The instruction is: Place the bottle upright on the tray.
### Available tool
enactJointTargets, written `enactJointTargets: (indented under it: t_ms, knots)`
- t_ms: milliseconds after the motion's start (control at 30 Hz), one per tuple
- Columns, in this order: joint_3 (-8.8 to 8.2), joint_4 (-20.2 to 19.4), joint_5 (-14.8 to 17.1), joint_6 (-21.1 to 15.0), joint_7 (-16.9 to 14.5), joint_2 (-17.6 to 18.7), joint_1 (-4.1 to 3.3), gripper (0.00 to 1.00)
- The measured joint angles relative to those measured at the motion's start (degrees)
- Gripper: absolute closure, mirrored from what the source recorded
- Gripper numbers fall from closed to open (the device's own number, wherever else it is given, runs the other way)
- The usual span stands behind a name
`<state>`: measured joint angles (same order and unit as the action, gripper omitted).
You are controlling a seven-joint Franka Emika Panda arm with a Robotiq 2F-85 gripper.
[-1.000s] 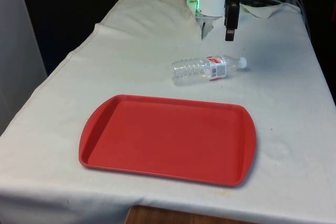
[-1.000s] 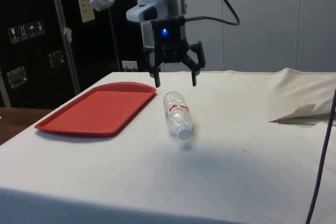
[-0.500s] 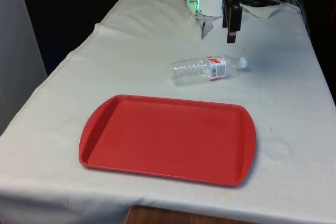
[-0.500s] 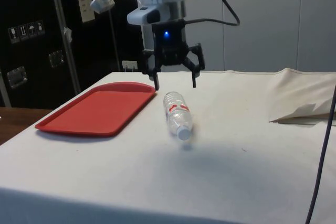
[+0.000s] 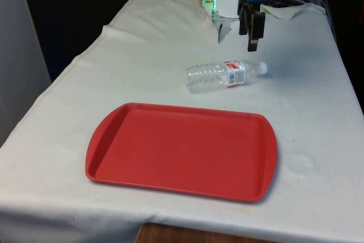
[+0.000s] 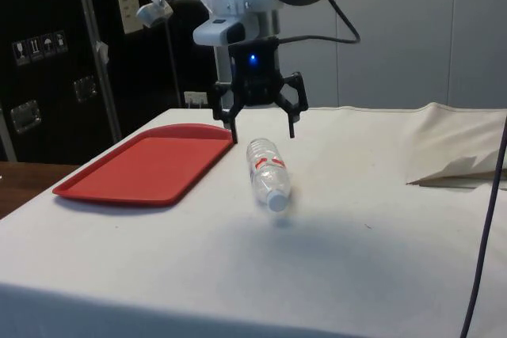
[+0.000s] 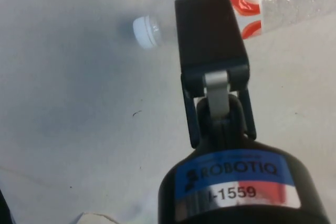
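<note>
White cloth covers the surface under me, with black curtains behind it. My fingers hang spread wide with nothing between them, tips pointing down, just above the bottle and a little beyond it, towards the far end of the surface. I judge I hold them apart like this so that they can come down on either side of the bottle's body; they are not yet touching it.

Measured from the bottle: my fingers stand over its label half, near the neck. In the wrist view one of my fingers crosses in front of the label, with the white cap just beside it and clear of me. The red tray lies close to the bottle on the near side, flat on the cloth and with nothing on it, so the placing is all still to do.

The bottle lies on its side on the cloth, cap pointing to the front view's right and base to the front view's left. It is clear ribbed plastic, seemingly empty, with a red and white label round its middle and a small white cap. Being round and light, I judge it could roll or skid if I touch it unevenly, and it must be turned from lying to standing before it meets the tray.
</note>
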<state>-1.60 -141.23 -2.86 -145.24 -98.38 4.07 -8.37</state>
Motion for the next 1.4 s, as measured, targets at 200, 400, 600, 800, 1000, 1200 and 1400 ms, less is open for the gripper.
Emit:
enactJointTargets:
  t_ms: [200, 400, 600, 800, 1000, 1200, 1400]
  knots:
    - [0.00, 0.00, -0.06, -0.34, -2.23, 0.46, 0.00, 0.00]
    - [0.00, 0.00, -1.20, -0.29, -3.55, 0.63, 0.00, 0.00]
    - [0.00, 0.17, -1.38, -0.34, -4.70, 1.03, 0.06, 0.00]
    - [-0.06, 0.57, -1.55, -0.86, -6.53, 2.18, 0.17, 0.00]
    - [-0.06, 0.97, -1.83, -1.26, -8.25, 2.98, 0.29, 0.00]
    - [-0.06, 0.97, -1.89, -1.26, -9.97, 3.04, 0.29, 0.00]
    - [0.06, 0.97, -1.89, -1.26, -10.83, 3.04, 0.29, 0.00]
